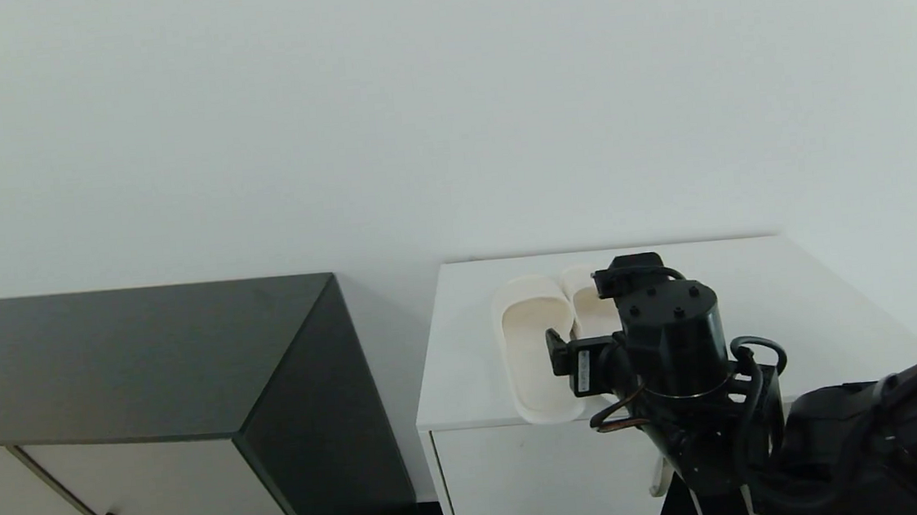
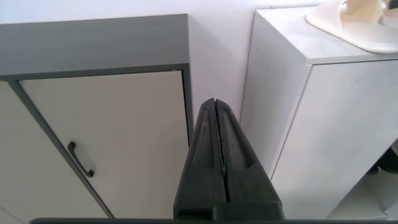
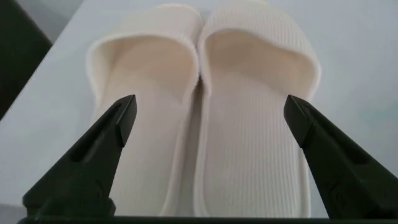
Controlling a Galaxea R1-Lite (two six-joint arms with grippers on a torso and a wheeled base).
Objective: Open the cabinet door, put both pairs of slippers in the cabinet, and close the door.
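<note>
A pair of cream slippers (image 1: pixel 533 348), moulded from soft ribbed foam with broad rounded toe bands, lies side by side on the flat top of a white cabinet (image 1: pixel 765 307), near its front left corner. The two touch along their inner edges, and the left one's heel juts slightly over the cabinet's front lip. In the right wrist view the ribbing runs lengthwise down each footbed.

The right gripper (image 3: pixel 210 107) hangs just above the pair with its two black, wedge-shaped fingers (image 3: pixel 106 146) spread wide, one over each slipper and touching neither.

The left gripper (image 2: pixel 214 106) is clenched on nothing, its dark textured fingers pressed together to a thin seam. It sits in front of the narrow gap between the white cabinet and a dark-topped cabinet (image 1: pixel 131 357) to the left.

That second cabinet has a matte charcoal top and side with pale, smooth door panels. Its door (image 2: pixel 118 137) is shut and carries a small black bar handle (image 2: pixel 81 160).

Both cabinets stand against a plain white wall (image 1: pixel 445 87).
</note>
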